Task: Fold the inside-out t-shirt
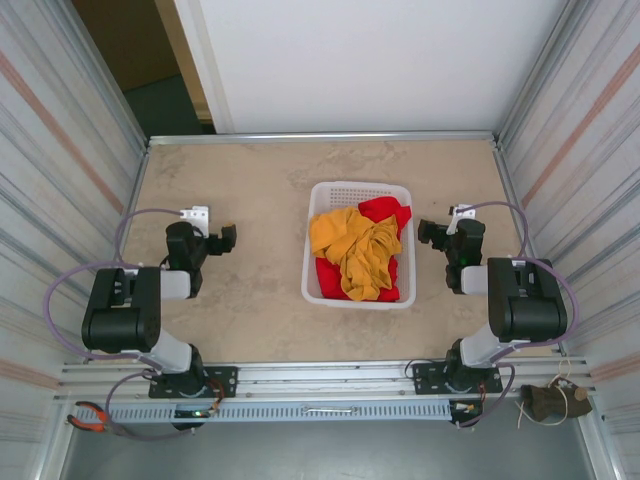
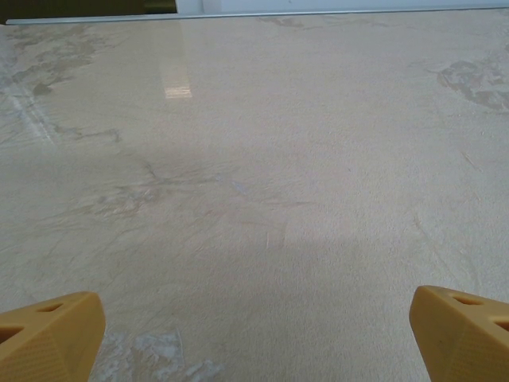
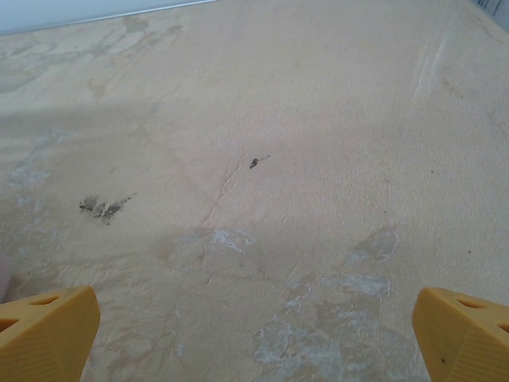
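- The inside-out t-shirt (image 1: 352, 252) is mustard yellow and bunched into a crumpled heap with deep folds. From above you cannot make out print or seams.
- It lies in the white perforated basket (image 1: 358, 187), right of the middle of the surface (image 1: 240, 190). It is draped over a red garment (image 1: 386, 211) that shows at the basket's far right corner and along its near side.
- The basket walls ring the shirt on every side, and the red cloth touches it from beneath.
- Your left jaws stand wide apart and hold nothing. In the left wrist view the yellow fingertips (image 2: 49, 338) sit at the lower corners with tan surface between them.
- Your right jaws are equally wide and hold nothing, with their fingertips (image 3: 48, 334) over mottled surface.
- The left arm (image 1: 125, 305) sits well apart from the basket, while the right arm (image 1: 520, 295) reaches near its right wall.
- Open room lies left of the basket and beyond it.
- Ribbed metal walls (image 1: 50, 150) close both sides, a white panel (image 1: 350, 60) closes the far end, and a metal rail (image 1: 330, 375) runs along the near edge.
- Orange-handled pliers (image 1: 88, 420) rest at its left end.
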Motion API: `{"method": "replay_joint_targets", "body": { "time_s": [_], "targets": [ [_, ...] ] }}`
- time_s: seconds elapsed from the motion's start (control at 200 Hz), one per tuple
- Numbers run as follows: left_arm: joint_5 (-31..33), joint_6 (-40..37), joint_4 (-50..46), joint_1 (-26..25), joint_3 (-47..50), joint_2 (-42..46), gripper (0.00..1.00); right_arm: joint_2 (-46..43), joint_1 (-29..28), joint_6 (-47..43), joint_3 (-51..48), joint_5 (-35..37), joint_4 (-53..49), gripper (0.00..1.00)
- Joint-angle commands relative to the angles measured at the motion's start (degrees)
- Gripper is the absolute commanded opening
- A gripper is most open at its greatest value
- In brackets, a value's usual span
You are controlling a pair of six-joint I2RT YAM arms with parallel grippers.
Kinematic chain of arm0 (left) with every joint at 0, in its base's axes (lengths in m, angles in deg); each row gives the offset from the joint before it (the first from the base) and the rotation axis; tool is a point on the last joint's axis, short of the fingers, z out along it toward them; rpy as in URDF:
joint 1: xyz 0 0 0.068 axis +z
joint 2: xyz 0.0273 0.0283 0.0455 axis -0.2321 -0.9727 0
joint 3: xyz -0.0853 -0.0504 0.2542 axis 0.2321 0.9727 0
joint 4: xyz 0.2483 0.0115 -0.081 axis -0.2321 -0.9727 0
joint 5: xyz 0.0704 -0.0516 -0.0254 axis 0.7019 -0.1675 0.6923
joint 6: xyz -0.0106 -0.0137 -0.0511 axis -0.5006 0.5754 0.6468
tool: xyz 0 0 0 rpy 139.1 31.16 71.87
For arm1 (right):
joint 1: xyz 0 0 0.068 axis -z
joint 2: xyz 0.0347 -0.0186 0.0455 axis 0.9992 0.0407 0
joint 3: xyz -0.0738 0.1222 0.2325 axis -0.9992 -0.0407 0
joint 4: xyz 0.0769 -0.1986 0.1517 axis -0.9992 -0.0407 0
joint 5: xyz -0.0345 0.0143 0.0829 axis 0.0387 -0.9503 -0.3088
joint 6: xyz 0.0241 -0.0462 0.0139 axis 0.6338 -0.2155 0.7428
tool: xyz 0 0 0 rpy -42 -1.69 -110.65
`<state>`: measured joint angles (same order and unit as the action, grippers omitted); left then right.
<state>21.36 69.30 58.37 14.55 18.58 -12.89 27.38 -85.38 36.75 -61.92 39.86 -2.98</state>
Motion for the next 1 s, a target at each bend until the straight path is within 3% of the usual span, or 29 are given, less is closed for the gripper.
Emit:
{"method": "replay_joint_targets", "body": {
  "time_s": [0.0, 0.681, 0.807, 0.992],
  "targets": [
    [-0.76, -0.17, -0.39, -0.29, -1.1, 0.12, 0.99, -0.53, 0.27, -1.49, 0.76, -0.77, -0.39, 0.99],
    [0.4, -0.59, 0.72, -1.05, -0.29, 0.84, 0.99, -1.07, 0.76, -1.25, 0.36, -1.63, 0.29, 0.99],
    [-0.32, -0.38, -9.34, -0.59, -3.8, 5.57, 0.99, -8.05, 1.63, 0.6, 4.34, 0.55, -12.73, 0.99],
    [1.45, 2.04, -18.18, 0.55, -7.06, 12.7, 0.99, -22.54, 1.28, 6.28, 7.56, 10.76, -25.42, 0.99]
  ]
}}
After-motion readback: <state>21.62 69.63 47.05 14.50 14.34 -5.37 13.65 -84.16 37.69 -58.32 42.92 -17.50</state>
